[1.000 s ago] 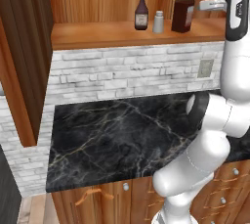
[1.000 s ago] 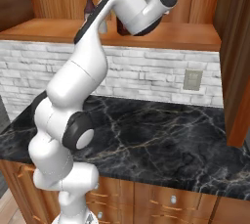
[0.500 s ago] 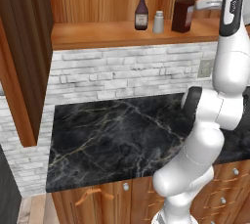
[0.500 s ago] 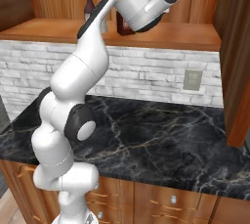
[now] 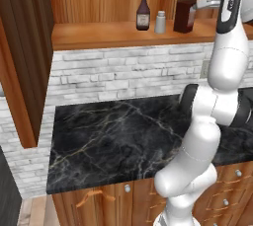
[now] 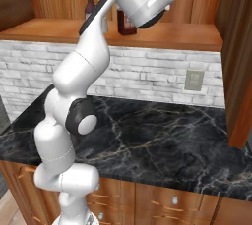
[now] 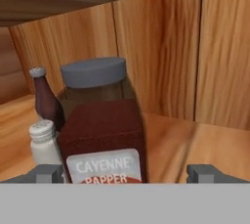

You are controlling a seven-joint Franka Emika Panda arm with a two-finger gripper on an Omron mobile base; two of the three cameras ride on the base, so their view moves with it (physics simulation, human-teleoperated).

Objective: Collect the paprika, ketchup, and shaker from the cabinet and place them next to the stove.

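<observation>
Reddish-brown, the paprika (image 7: 103, 125) jar stands on the cabinet (image 5: 118, 33) shelf. The hand view reads its pale label and grey cap; the left base view gives the whole row: ketchup (image 5: 143, 13), then shaker (image 5: 160, 22), then paprika. From the right base view, the arm covers most of the jar. The claw (image 7: 126, 173) is spread wide, its fingertips (image 7: 49, 173) low at either side of the jar, which sits between them toward the left tip, untouched. Below lies the black marble tabletop (image 5: 118, 136).
</observation>
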